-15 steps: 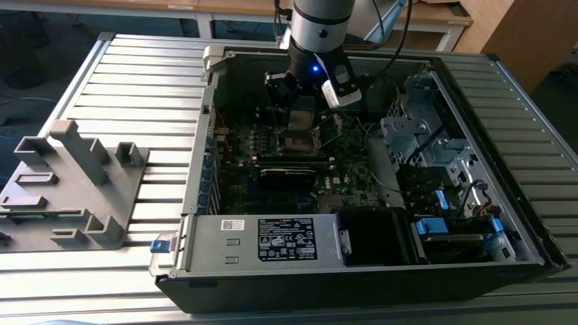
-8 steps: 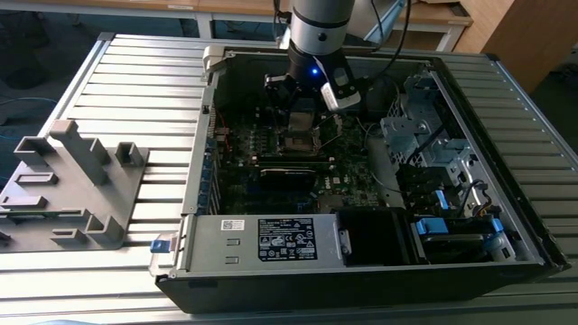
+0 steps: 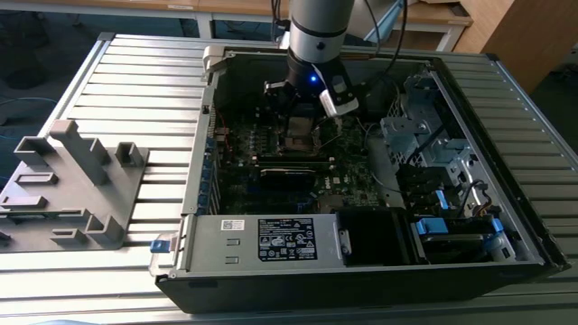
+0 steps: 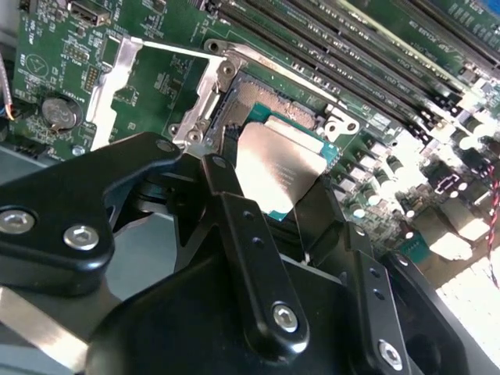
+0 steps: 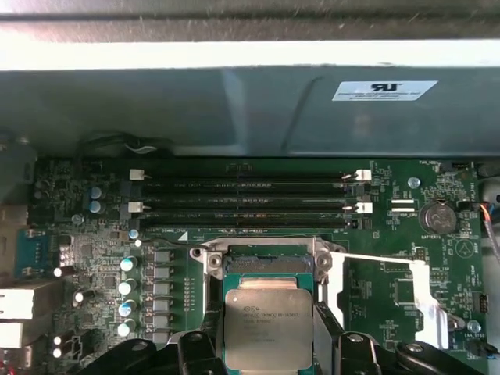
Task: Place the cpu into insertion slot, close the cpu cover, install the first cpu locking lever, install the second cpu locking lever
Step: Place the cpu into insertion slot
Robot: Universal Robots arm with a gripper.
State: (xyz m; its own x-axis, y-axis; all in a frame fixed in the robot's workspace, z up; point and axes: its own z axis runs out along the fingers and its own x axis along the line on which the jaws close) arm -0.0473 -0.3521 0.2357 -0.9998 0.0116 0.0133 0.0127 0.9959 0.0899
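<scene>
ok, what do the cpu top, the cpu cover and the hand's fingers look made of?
The cpu: top looks like brushed silvery-grey metal, with a soft sheen; green board edge beneath. The cpu cover: thin bright bare sheet metal, likely steel, judging by the glare. The hand: fingers matte black, probably anodised metal or plastic, bolted with shiny screws.

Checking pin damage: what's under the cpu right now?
Beneath the cpu, held by the gripper, one strip of the insertion slot shows past its edge; the rest is covered by the chip.
</scene>
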